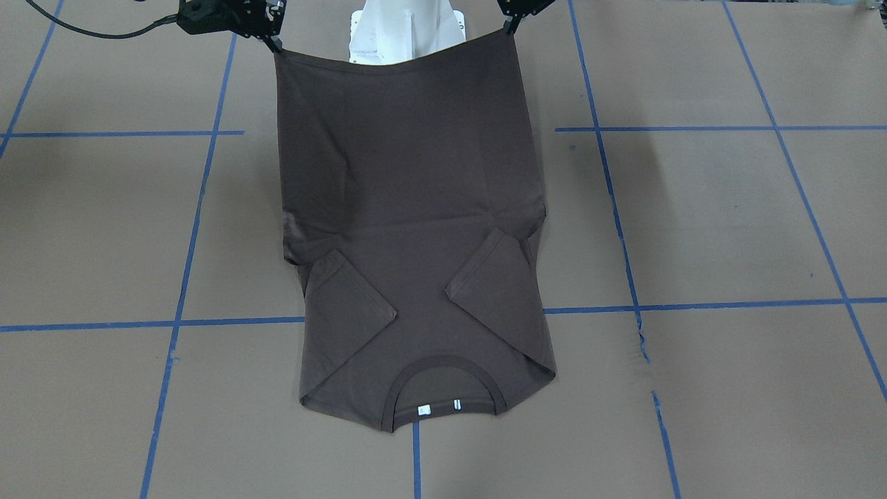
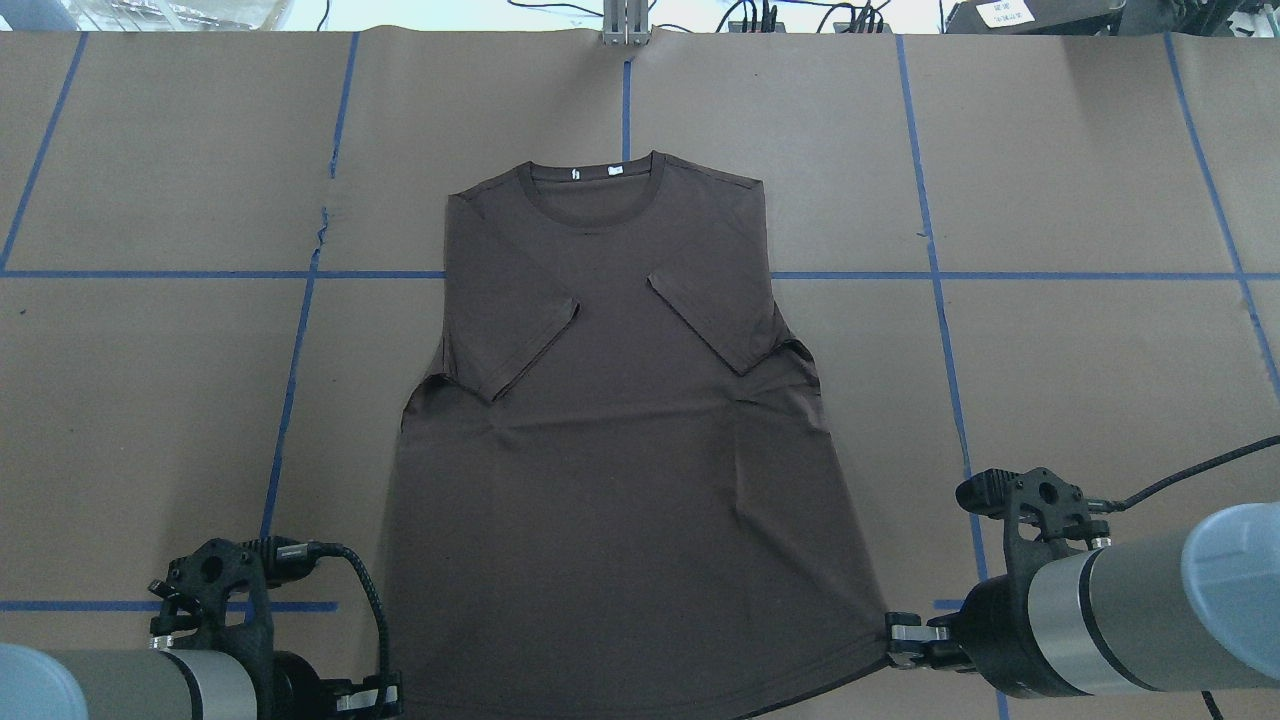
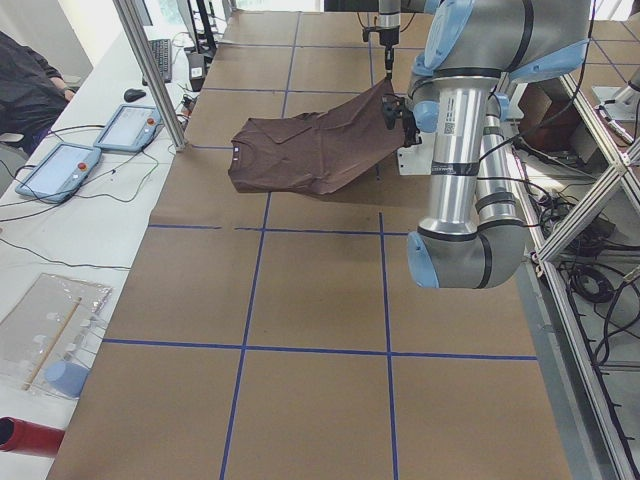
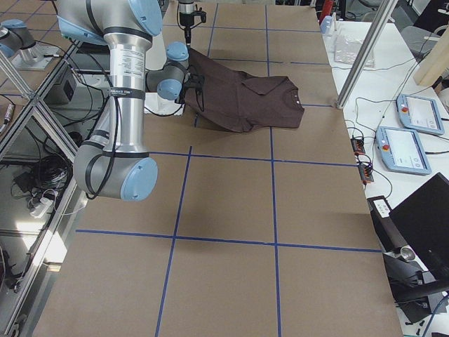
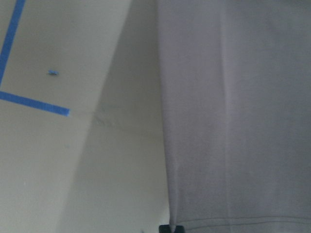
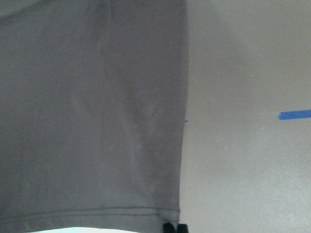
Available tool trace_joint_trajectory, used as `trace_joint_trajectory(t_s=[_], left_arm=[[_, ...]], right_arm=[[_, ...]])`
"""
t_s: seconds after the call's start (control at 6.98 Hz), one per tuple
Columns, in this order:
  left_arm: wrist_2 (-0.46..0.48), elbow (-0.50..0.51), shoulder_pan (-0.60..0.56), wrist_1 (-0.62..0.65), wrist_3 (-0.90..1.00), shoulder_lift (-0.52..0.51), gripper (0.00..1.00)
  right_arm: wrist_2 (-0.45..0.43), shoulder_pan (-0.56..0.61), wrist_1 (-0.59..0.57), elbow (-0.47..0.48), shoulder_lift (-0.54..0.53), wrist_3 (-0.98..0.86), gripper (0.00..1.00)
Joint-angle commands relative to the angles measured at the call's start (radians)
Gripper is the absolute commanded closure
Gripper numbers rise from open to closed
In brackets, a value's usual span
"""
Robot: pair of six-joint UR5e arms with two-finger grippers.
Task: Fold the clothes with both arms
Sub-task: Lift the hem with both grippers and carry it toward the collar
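The dark brown T-shirt (image 1: 409, 208) lies with its collar (image 1: 447, 371) and white neck labels on the table's far side, both sleeves folded in over the chest. Its hem end is lifted off the table. My left gripper (image 1: 511, 28) is shut on one hem corner and shows at the overhead view's bottom left (image 2: 385, 700). My right gripper (image 1: 274, 45) is shut on the other hem corner (image 2: 900, 635). The hem hangs stretched between them. Each wrist view shows the shirt (image 5: 233, 121) (image 6: 92, 107) hanging from a black fingertip (image 5: 171, 228) (image 6: 174, 227) at the hem.
Brown paper with blue tape lines (image 2: 290, 370) covers the table. The white base pedestal (image 1: 409, 31) stands behind the raised hem. A metal post (image 3: 150, 70) and control tablets (image 3: 60, 170) are on the operators' side beyond the collar.
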Motion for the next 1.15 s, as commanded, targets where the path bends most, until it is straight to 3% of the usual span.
trace_joint_trajectory(t_s=[0.0, 0.29, 0.43, 0.72, 1.0], left_arm=[[-0.006, -0.021, -0.015, 0.015, 0.028, -0.008, 1.0], [-0.006, -0.006, -0.136, 0.013, 0.119, -0.043, 1.0], [-0.009, 0.039, -0.232, 0.013, 0.184, -0.06, 1.0], [-0.054, 0.239, -0.43, 0.009, 0.321, -0.173, 1.0], [-0.066, 0.4, -0.563, -0.04, 0.429, -0.225, 1.0]], right_arm=[[0.014, 0.047, 0.0, -0.01, 0.007, -0.027, 1.0], [0.02, 0.182, 0.0, -0.085, 0.084, -0.166, 1.0], [0.023, 0.264, 0.002, -0.166, 0.151, -0.182, 1.0], [0.119, 0.461, -0.001, -0.411, 0.359, -0.316, 1.0], [0.129, 0.549, 0.005, -0.581, 0.499, -0.329, 1.0]])
